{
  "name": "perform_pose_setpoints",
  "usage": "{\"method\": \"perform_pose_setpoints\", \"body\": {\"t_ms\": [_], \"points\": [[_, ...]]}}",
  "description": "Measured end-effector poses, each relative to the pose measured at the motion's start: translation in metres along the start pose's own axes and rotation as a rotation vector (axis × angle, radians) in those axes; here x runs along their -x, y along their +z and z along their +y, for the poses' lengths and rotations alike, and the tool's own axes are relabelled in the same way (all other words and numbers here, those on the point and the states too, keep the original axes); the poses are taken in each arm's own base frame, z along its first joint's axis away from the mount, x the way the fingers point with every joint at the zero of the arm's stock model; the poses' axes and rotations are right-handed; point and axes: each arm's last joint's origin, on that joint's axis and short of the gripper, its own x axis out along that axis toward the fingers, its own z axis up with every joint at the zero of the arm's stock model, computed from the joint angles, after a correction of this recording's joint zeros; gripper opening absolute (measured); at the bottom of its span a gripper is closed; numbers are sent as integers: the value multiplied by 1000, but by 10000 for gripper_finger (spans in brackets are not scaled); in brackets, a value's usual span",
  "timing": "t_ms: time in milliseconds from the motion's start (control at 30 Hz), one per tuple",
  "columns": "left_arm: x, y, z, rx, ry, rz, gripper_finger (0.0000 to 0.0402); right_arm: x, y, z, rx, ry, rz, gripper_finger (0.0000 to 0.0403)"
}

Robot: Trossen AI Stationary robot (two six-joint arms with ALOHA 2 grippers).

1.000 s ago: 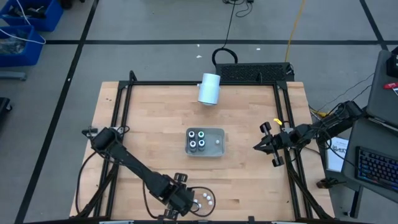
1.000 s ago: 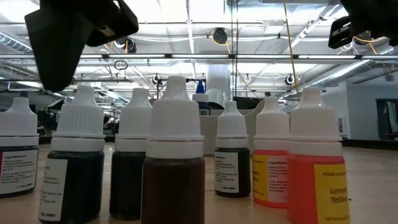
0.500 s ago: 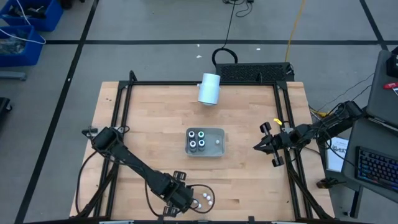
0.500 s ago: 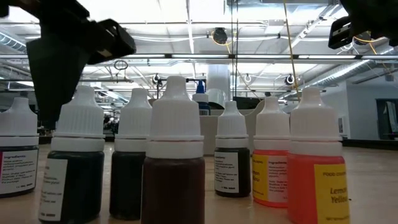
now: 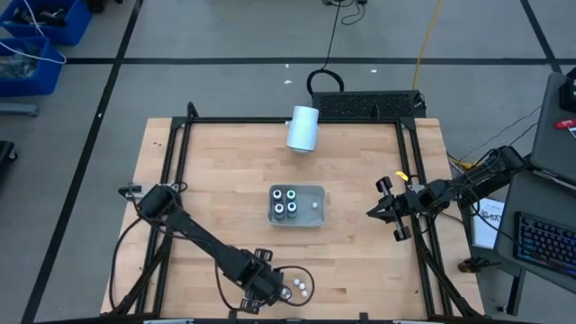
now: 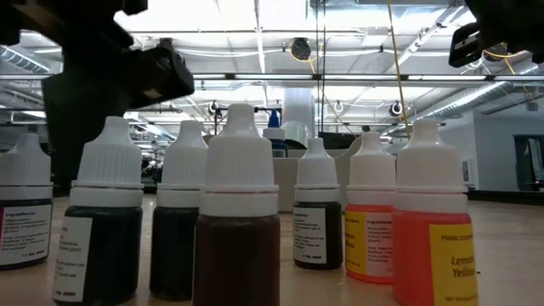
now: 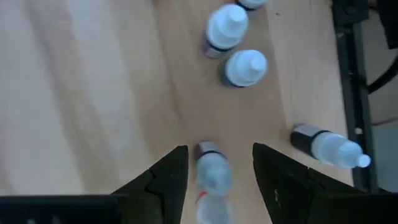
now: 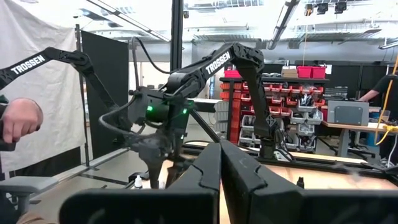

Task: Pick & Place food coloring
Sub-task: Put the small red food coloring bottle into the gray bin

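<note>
Hovering over the near edge of the table (image 5: 207,180), the left gripper (image 7: 214,171) holds its fingers apart around one upright food coloring bottle (image 7: 212,177), directly beneath it; other bottles (image 5: 300,287) stand just beside. The right gripper (image 5: 371,213), fingers together, waits far right, much farther off.

1. A pale wooden table (image 5: 225,198) with a black frame round its edge carries everything.
2. A grey rectangular tray (image 5: 313,217) lies near its middle.
3. A large white cylinder (image 5: 302,129) stands upright near the far edge.
4. Small white-capped food coloring bottles (image 5: 298,287) stand in a cluster at the near edge.
</note>
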Motion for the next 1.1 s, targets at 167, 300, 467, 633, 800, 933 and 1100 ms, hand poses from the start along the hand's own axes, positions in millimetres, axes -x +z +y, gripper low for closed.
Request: {"method": "perform_pose_setpoints", "body": {"t_ms": [167,300,467,633,800,933,1100], "points": [[-11,-2,1,4,-9,38,182,0,0,0,0,0,1,0],[-11,-1,3,7,-2,33,182,0,0,0,0,0,2,0],[-11,0,5,8,0,33,181,0,0,0,0,0,2,0],[-11,-1,5,-11,2,40,148,0,0,0,0,0,2,0],[-10,0,6,-12,-5,40,89,0,0,0,0,0,2,0],[-8,3,7,-52,-15,33,71,0,0,0,0,0,2,0],[1,12,10,-51,-18,13,77,0,0,0,0,0,3,0]]}}
